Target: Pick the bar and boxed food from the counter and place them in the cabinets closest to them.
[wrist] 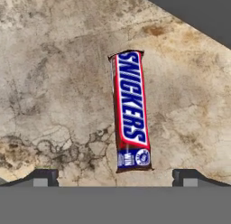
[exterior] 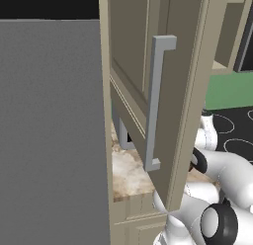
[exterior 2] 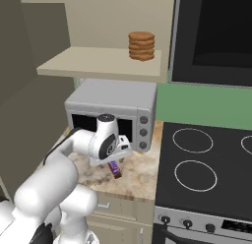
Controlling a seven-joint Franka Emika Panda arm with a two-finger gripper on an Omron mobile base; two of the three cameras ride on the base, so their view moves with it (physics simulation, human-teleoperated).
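Observation:
The bar [wrist: 130, 110], a brown Snickers with a blue and red label, lies flat on the marbled counter [wrist: 54, 83]. My gripper [wrist: 117, 178] hangs open straight above it, a fingertip on each side of the bar's near end, touching nothing. From the right base view the bar [exterior 2: 115, 169] pokes out below my lowered hand, in front of a grey toaster oven [exterior 2: 113, 110]. Above the oven the cabinet [exterior 2: 98, 66] stands open, and its door [exterior: 173, 66] swings out toward me. The boxed food is out of view.
A stack of brown round cookies [exterior 2: 141, 45] sits on the cabinet shelf. The black stovetop [exterior 2: 206, 164] borders the counter on the right, under a black microwave [exterior 2: 216, 36]. The open door's long grey handle [exterior: 155, 101] hangs close over my arm. A grey fridge [exterior: 49, 130] closes the left.

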